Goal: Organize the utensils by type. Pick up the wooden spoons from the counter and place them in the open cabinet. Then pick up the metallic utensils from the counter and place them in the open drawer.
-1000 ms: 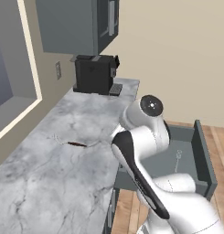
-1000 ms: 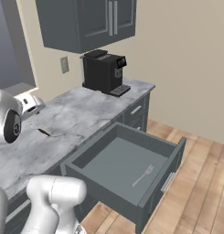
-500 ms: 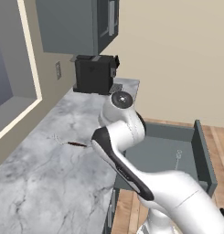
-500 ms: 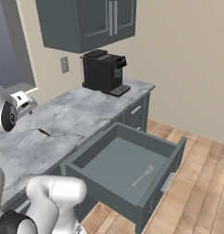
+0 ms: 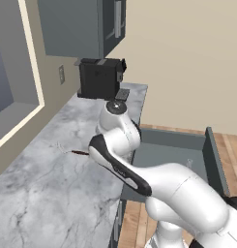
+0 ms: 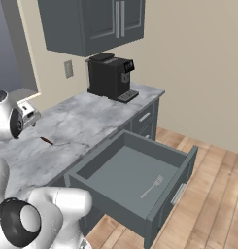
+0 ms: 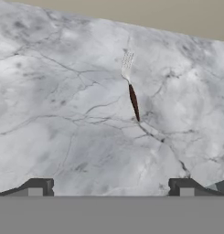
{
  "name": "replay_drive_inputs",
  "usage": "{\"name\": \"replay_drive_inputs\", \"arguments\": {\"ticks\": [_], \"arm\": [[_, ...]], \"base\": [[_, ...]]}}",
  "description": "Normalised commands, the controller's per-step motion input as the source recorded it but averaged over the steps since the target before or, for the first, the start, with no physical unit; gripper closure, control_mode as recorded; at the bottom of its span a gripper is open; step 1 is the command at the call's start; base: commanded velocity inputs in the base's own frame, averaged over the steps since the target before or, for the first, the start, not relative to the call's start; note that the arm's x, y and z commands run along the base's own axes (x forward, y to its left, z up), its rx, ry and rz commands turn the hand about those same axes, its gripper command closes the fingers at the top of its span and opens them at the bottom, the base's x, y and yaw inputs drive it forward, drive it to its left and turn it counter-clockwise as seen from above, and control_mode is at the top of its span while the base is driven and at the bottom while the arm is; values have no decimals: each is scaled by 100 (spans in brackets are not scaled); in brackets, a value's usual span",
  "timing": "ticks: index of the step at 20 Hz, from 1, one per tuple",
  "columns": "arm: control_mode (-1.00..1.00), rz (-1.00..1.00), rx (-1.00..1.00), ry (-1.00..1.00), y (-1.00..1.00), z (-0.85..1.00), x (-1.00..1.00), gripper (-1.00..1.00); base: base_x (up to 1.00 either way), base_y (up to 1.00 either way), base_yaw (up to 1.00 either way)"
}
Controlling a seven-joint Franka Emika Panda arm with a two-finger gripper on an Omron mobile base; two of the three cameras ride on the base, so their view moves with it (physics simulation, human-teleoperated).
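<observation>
Claw: wide open, empty, above counter. Fork: thin, flat, dark-handled. Risk: fingertips skid off marble, nudging fork away.

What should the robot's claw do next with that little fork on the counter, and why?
Probably glide forward and down to the silvery fork with the dark handle. It lies alone on the grey-white marble counter, ahead of the open claw, while another fork already lies in the open dark grey drawer.

Glossy white rounded arm links, black band along one, dark joint caps, grey discs.
</observation>
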Motion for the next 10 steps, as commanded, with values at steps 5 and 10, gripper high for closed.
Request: {"name": "replay_drive_inputs", "arguments": {"ticks": [5,10], "arm": [[-100,7,-4,4,20,-41,42,-100],[-100,4,-12,9,37,-34,56,-100]], "base": [[0,0,0],[0,0,0]]}}
